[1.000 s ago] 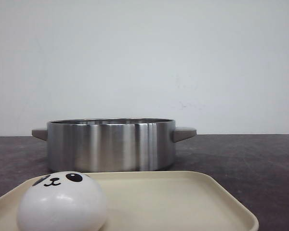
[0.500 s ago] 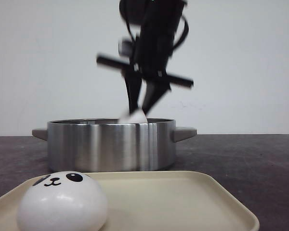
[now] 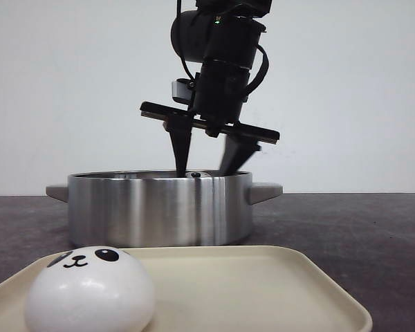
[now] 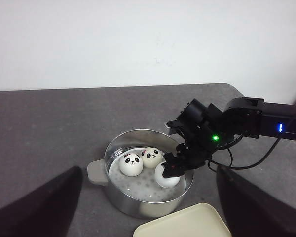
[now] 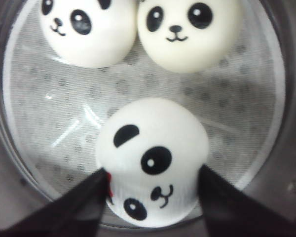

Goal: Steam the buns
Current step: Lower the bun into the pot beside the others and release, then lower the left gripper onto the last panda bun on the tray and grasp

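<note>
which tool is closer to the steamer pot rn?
Right. The right tool reaches into the steamer pot, around a bun; the left tool sits back, away from it.

Right tool (image 3: 206, 166) lowered third bun (image 5: 152, 160) into pot (image 3: 159, 207).

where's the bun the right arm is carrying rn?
Inside the steel pot, between the right gripper fingers, resting on the perforated liner near the pot wall. That bun sits apart from the other two buns across the pot.

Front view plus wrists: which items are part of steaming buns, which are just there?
In the job:
white panda-face buns, three in the pot and one on the tray
round steel steamer pot
cream plastic tray
right gripper

Just there:
dark grey table
</note>
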Robot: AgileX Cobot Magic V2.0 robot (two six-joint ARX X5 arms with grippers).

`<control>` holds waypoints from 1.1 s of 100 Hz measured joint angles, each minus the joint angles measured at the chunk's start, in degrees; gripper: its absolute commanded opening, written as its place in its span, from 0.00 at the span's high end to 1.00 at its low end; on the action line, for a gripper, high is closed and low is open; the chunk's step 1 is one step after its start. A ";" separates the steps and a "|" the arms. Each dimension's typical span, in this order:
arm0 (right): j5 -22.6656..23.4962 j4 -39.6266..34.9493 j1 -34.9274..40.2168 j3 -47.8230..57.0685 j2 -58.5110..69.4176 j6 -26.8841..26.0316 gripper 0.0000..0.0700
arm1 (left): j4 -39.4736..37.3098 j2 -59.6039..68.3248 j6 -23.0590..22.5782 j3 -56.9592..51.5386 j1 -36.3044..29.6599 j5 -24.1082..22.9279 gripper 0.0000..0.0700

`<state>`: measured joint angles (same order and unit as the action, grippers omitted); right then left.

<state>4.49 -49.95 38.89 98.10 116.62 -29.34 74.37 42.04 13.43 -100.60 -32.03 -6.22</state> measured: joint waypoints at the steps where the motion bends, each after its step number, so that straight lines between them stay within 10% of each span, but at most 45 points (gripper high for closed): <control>1: 0.00 0.00 -0.02 0.00 0.00 -0.07 0.41 | 0.02 0.00 0.00 0.00 0.00 0.00 0.27; 22: -0.17 -0.42 -0.28 0.61 0.00 -0.11 0.37 | 0.02 0.00 0.00 0.00 0.02 0.00 0.27; 37: -0.17 -2.51 -0.31 4.48 0.00 -0.11 0.10 | 0.02 0.00 0.00 0.00 0.00 0.00 0.27; 69: -4.24 -5.16 -0.28 9.42 -0.07 1.22 0.10 | 0.79 0.00 0.04 0.35 0.00 0.00 0.27; 78: -8.46 -6.91 -0.13 11.32 -1.68 3.76 0.31 | 0.92 -0.07 1.22 2.54 0.00 0.09 0.27; 90: -14.56 -8.74 1.29 11.52 -9.25 7.85 0.99 | 1.73 -0.07 4.13 8.85 0.00 3.21 0.27; 110: -21.79 -9.68 6.95 12.76 -26.23 12.13 0.98 | -3.21 -0.04 8.81 24.96 0.00 14.12 0.27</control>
<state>-17.30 -59.64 45.84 110.87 90.39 -17.21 71.16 42.00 22.24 -75.64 -32.03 7.90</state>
